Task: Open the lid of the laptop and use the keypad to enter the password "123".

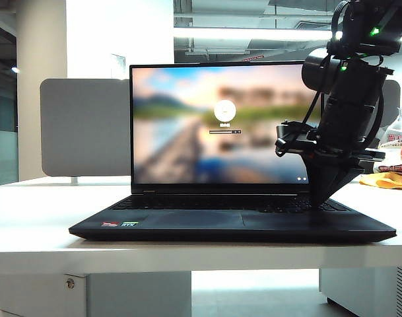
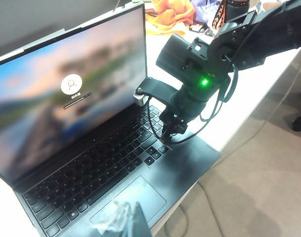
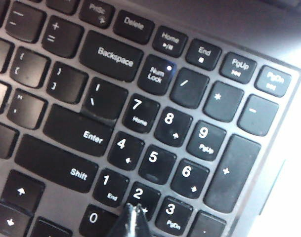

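The dark laptop (image 1: 187, 223) lies on the white table with its lid (image 1: 187, 119) upright and a blurred login screen lit. My right gripper (image 3: 135, 207) is shut and points down at the number block of the keypad (image 3: 155, 128). Its joined tips rest on the lower edge of the 2 key (image 3: 137, 193), between the 1 key (image 3: 106, 180) and the 3 key (image 3: 170, 209). The exterior view shows this right gripper (image 1: 317, 206) at the keyboard's right end. My left gripper (image 2: 130, 203) is shut and empty, held high, short of the laptop; the exterior view does not show it.
A grey divider board (image 1: 82, 125) stands behind the laptop. Orange cloth and clutter (image 2: 172, 12) lie at the back right of the table. The table edge (image 2: 239, 123) runs close beside the laptop's front edge, with floor beyond.
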